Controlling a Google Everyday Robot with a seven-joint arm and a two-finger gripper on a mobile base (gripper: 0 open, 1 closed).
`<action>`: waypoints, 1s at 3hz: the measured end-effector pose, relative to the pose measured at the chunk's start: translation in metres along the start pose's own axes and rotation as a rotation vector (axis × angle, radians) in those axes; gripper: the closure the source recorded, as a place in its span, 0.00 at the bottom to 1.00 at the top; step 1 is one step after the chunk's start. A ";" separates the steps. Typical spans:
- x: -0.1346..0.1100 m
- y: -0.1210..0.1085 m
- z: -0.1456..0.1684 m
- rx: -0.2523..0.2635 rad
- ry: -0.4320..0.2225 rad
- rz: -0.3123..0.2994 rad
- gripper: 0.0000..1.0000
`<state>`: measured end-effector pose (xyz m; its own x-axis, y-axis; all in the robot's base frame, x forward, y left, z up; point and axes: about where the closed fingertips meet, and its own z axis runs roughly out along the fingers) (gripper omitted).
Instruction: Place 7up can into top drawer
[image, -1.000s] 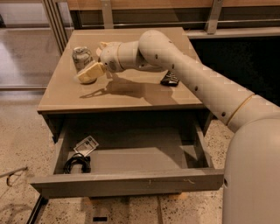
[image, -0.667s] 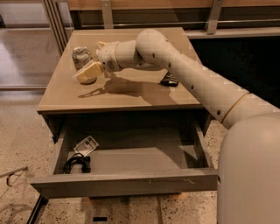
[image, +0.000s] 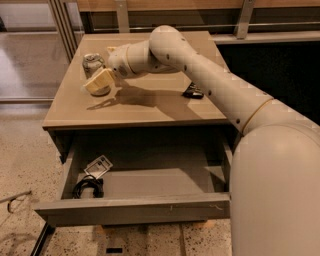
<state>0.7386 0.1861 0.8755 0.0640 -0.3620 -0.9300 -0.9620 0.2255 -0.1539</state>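
Note:
The 7up can (image: 92, 63) stands upright on the tan cabinet top (image: 150, 107), near its left edge. My gripper (image: 101, 79) is at the can, its cream-coloured end right in front of the can's lower body and hiding it. The arm reaches in from the right across the cabinet top. The top drawer (image: 135, 210) is pulled out wide below the cabinet top, with its grey front panel toward me.
Inside the drawer at the left lie a black corded object (image: 88, 188) and a small flat packet (image: 98, 166). A small dark object (image: 192, 92) lies on the cabinet top at the right. Metal rails (image: 62, 22) stand behind the cabinet.
The gripper has edged slightly left, closer against the can. The can and the drawer have not moved.

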 end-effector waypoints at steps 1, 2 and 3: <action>0.004 -0.002 0.003 -0.018 0.042 -0.001 0.00; 0.007 -0.003 0.003 -0.028 0.085 -0.005 0.00; 0.008 -0.004 0.003 -0.030 0.092 -0.006 0.13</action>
<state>0.7436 0.1856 0.8679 0.0464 -0.4453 -0.8942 -0.9693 0.1963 -0.1480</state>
